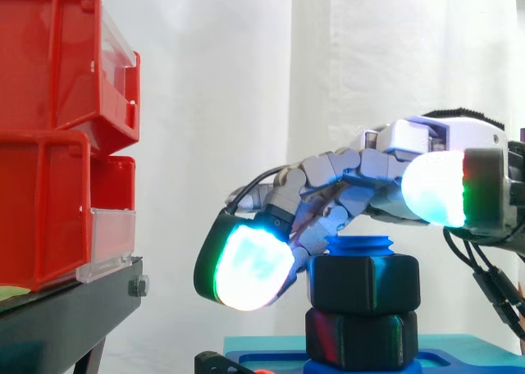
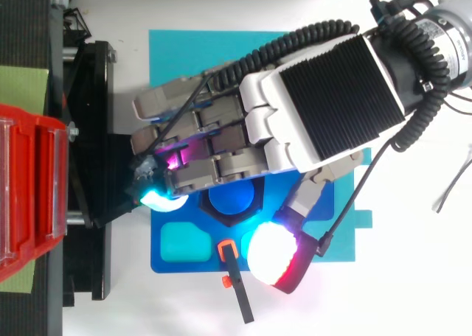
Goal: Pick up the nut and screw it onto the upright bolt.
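**Position of the work.** The nut [image 1: 365,282] sits on the upright bolt [image 1: 361,245] at lower centre of the side view. The bolt's blue threaded end shows just above the nut. A second black hex body [image 1: 361,337] sits directly below the nut, touching it, on the blue base plate [image 2: 171,264]. I judge the nut to be threaded on, with turns left to run.

**State of the hand.** The hand [image 1: 410,136] enters from the right edge of the side view. Its fingers are curled over the bolt's top. One cyan-green fingertip [image 1: 246,267] is hooked down clear of the nut's left flank, at the nut's own height. The thumb pad [image 1: 439,189] stands higher than the nut and to its right. In the top view the thumb pad [image 2: 274,256] lies below and right of the bolt [image 2: 234,197], apart from the hex. I read the hand as not yet holding the nut.

**Governing relation.** The bolt's long axis is vertical. The nut lies below the finger span, between the hooked fingertip [image 2: 158,198] on the left and the thumb on the lower right. Any turn must sweep about that vertical axis.

**Caution.** With the thumb off the hex, I expect the fingertip may slip off the flank.

**Clearance.** The red bins [image 1: 49,136] at the left edge stand well apart.
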